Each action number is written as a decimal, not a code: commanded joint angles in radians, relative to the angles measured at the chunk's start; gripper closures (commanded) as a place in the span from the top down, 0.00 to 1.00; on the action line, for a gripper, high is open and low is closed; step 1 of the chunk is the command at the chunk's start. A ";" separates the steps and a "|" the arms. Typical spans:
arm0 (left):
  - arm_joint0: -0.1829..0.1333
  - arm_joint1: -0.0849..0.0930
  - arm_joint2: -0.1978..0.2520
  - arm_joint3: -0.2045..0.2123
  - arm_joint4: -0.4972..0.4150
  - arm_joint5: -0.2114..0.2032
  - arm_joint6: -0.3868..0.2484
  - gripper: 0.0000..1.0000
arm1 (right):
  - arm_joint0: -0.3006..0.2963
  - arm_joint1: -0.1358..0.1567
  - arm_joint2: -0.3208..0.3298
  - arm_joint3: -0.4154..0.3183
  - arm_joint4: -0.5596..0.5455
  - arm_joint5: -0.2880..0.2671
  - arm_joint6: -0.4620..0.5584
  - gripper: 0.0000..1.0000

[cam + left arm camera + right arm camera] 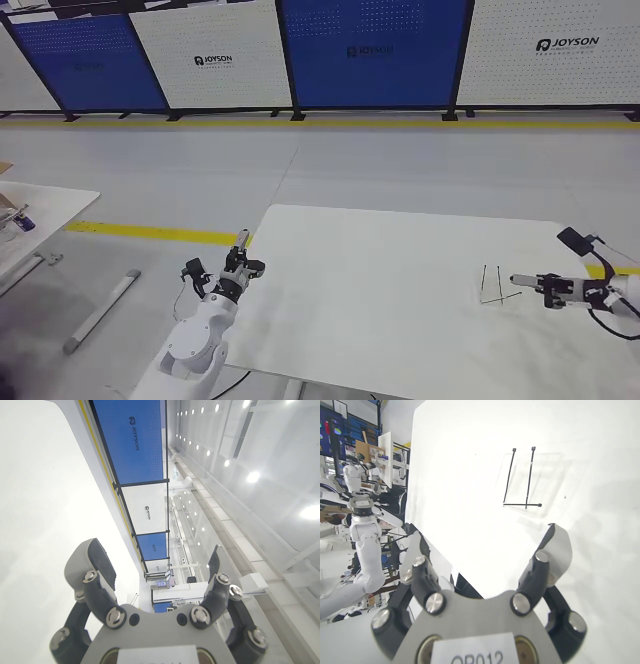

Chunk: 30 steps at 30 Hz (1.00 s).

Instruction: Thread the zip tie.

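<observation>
Light: bright, from round white ceiling lamps (253,476).
Glare: flat white rectangular tabletop (470,475) blown out in wrist views.
Distortion: straight lines bow toward wrist-view edges.

A white table (380,300) stands on a pale grey floor (400,160). Beyond the table, a yellow floor line (300,122) runs below blue panels (372,50) and white panels (210,55). Left of the table sits a second table (50,205). Ceiling lights (253,476) glow above.
</observation>
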 commanded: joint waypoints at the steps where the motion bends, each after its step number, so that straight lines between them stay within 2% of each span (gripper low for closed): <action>1: 0.000 0.000 0.000 0.000 0.000 0.000 0.000 1.00 | 0.045 0.005 -0.069 0.056 0.027 -0.013 0.000 1.00; 6: 0.000 0.000 0.000 0.000 0.000 0.000 0.000 1.00 | 0.173 0.003 -0.230 0.222 0.097 -0.027 0.000 1.00; 10: 0.000 0.000 0.000 0.000 0.000 0.000 0.000 1.00 | 0.243 -0.005 -0.317 0.327 0.143 -0.041 0.000 1.00; 11: 0.000 0.000 0.000 0.000 0.000 0.000 0.000 1.00 | 0.253 -0.006 -0.324 0.348 0.161 -0.040 0.000 1.00; 23: 0.000 0.000 0.000 0.000 0.000 0.000 0.000 1.00 | 0.253 -0.006 -0.324 0.348 0.161 -0.040 0.000 1.00; 25: 0.000 0.000 0.000 0.000 0.000 0.000 0.000 1.00 | 0.249 -0.003 -0.321 0.354 0.140 -0.020 -0.040 1.00; 30: 0.000 0.000 0.000 0.000 0.000 0.000 0.000 1.00 | 0.237 0.003 -0.312 0.350 0.133 0.014 -0.060 1.00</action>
